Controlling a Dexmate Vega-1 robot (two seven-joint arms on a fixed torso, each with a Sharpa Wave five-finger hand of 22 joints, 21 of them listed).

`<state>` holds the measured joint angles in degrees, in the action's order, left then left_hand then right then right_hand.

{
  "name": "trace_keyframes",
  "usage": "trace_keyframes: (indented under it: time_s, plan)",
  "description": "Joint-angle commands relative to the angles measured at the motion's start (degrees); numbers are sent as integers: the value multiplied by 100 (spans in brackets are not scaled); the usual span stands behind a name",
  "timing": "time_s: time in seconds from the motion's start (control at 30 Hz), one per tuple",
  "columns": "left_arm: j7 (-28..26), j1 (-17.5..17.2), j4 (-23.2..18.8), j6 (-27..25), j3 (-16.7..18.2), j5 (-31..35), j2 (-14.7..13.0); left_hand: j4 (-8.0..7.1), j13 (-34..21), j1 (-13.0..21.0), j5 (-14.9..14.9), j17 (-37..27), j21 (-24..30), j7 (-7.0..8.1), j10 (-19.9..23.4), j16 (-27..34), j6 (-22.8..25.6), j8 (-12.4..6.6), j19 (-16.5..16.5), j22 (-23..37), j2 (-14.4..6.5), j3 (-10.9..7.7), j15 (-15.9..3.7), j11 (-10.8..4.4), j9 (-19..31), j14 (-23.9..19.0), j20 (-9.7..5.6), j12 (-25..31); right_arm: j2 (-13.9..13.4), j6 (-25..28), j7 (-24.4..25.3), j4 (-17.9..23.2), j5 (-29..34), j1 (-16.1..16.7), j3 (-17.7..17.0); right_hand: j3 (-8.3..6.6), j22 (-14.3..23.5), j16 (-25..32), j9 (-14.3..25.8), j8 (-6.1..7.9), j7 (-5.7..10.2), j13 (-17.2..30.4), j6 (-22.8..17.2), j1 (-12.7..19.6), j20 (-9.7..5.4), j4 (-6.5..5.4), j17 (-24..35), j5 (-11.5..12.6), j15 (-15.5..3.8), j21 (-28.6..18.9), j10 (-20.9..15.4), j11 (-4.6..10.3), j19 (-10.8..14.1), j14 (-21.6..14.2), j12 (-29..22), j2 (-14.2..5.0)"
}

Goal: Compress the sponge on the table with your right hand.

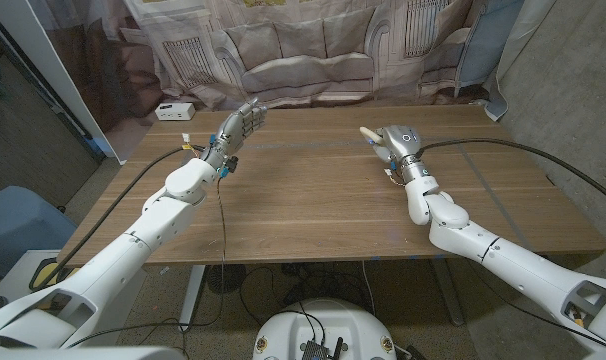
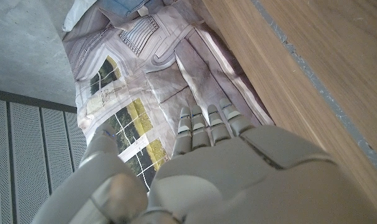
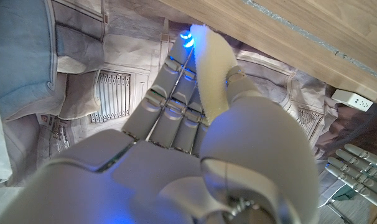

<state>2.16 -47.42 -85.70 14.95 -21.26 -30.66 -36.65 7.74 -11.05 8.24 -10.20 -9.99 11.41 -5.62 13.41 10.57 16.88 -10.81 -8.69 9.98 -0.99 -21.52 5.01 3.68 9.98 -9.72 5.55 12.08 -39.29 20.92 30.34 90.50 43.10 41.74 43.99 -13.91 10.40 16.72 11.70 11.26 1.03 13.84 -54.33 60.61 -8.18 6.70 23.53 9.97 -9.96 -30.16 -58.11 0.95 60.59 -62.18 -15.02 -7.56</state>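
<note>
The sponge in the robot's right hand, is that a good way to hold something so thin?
Likely yes. The sponge is a thin, pale slab, so gripping its two broad faces suits it. The right robot hand pinches it between thumb and fingers, one end poking out, above the table.

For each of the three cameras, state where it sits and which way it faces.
Head view: on the robot's head, looking down the wooden table; left hand and right hand in view.
Left wrist view: behind the left hand, facing the printed curtain.
Right wrist view: behind the right hand, which holds the sponge.
Shared: head and right wrist views both show the sponge.
</note>
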Motion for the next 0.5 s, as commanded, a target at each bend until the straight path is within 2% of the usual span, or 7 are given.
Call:
trace_keyframes:
  time_s: [0.03,0.5]
  plan:
    - [-40,-26,-7,59,25,12,6,-3,-28,39,-28,-19,-12,-10,27,7,25,9,1,24,-29,9,-10,2,25,-64,-39,-2,-7,-27,-271,-182,174,-218,197,29,7,-3,15,24,-1,2,12,-59,4,-7,25,-1,-118,-17,-24,32,-36,150,16,-8]
    - [-98,-88,-49,81,59,10,0,-3,-28,40,-28,-19,-12,-15,22,7,33,7,2,24,-30,9,-7,-13,25,-65,-38,-4,-9,-59,-506,-294,306,-345,355,42,5,-29,12,18,14,0,44,-74,2,3,28,0,-116,-13,11,35,-73,188,29,-4]
